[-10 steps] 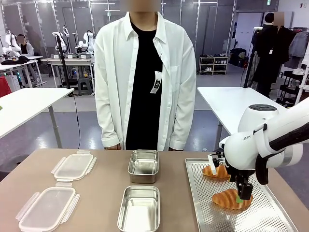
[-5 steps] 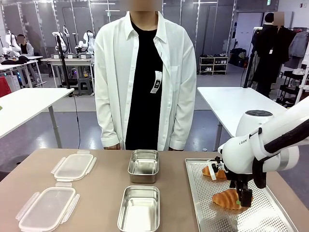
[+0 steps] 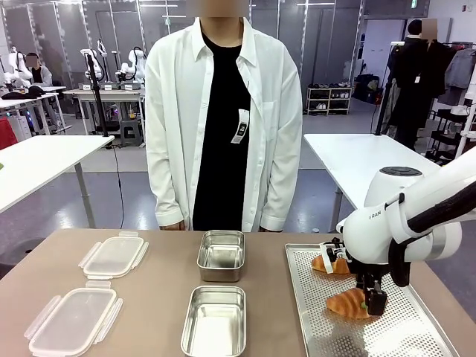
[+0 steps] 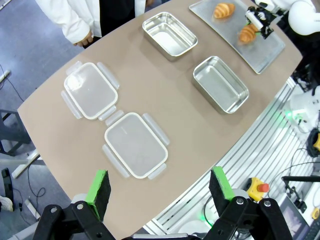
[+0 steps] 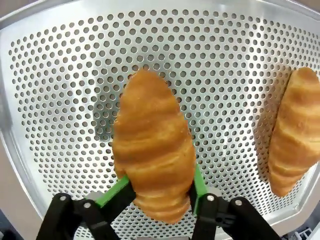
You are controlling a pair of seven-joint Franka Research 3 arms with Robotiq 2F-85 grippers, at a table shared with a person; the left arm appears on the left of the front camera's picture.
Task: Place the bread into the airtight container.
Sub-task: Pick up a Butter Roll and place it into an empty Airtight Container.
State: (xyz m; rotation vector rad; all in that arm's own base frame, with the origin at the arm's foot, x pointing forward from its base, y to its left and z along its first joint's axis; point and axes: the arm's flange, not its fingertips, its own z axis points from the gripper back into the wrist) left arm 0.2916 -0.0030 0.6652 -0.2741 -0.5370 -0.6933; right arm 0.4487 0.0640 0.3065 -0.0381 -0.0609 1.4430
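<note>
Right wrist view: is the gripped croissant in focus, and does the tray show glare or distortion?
Right wrist view: the gripped croissant is sharp, with a soft shadow; the tray rim bows from the wide lens. Front view: pale glare on the tray's near end.

Across from you, a person (image 3: pixel 216 111) stands at the far edge of the brown table (image 3: pixel 149 297), white shirt open over a black top, a paper tag (image 3: pixel 240 126) hanging at the chest. A perforated metal tray (image 3: pixel 416 327) lies on the table's right end. Behind, you have a left white table (image 3: pixel 37 160), a right white table (image 3: pixel 349 156) and a low shelf (image 3: pixel 329 100) farther back. From the left wrist, a red button (image 4: pixel 261 188) sits below the table's near edge.
</note>
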